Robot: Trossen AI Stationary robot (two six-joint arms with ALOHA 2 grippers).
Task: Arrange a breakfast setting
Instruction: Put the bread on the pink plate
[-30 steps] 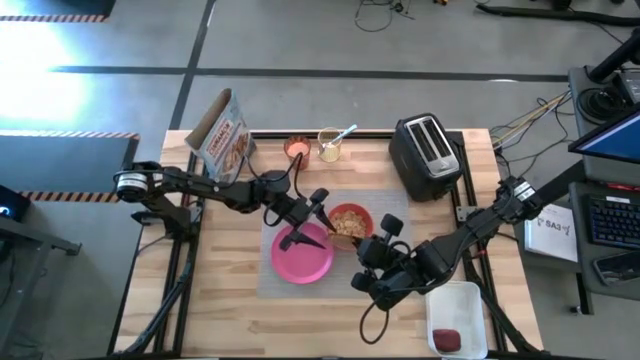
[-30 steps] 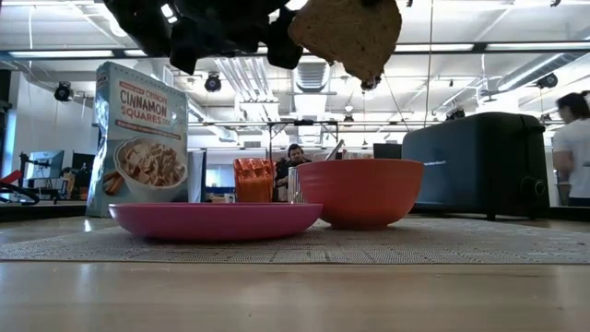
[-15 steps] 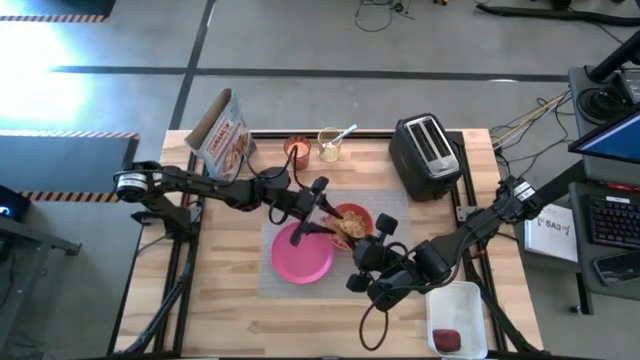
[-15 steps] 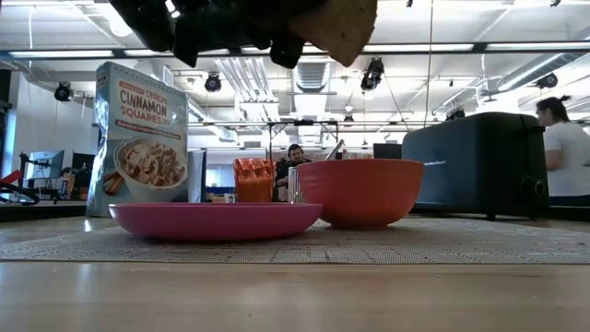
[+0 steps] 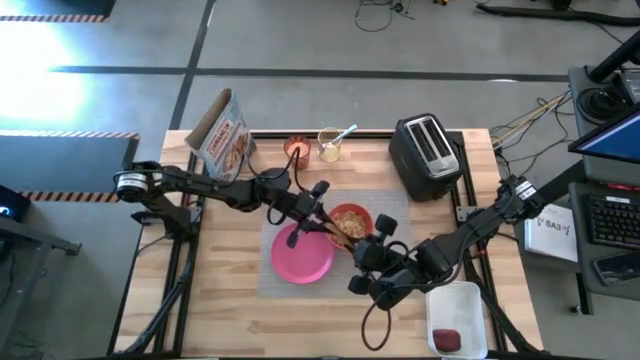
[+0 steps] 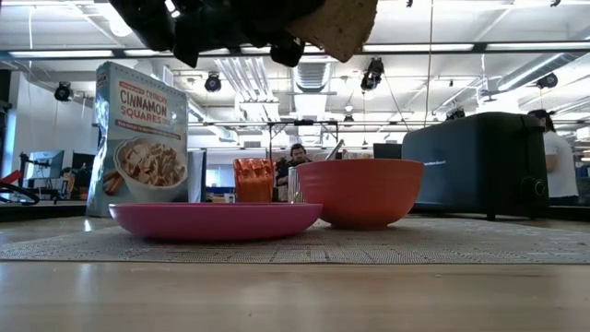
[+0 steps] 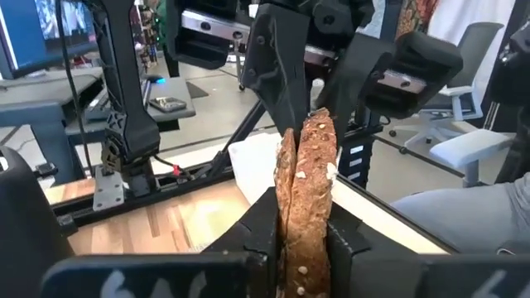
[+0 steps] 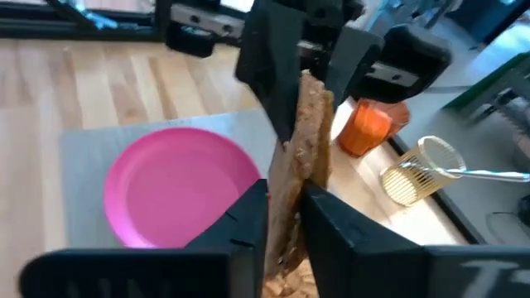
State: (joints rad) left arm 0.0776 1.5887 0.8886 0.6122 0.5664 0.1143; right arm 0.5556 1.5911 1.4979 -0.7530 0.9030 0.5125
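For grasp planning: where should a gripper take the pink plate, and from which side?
Pinch the plate's raised rim on the side away from the bowl, jaws from above; it lies flat on the mat, bowl close beside.

"CINNAMON SQUARES" on cereal bag

one plate, one bowl, one toaster

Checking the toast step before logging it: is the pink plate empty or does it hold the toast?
Empty. The pink plate shows a bare surface; the toast slice hangs above the table, pinched between both grippers' fingers.
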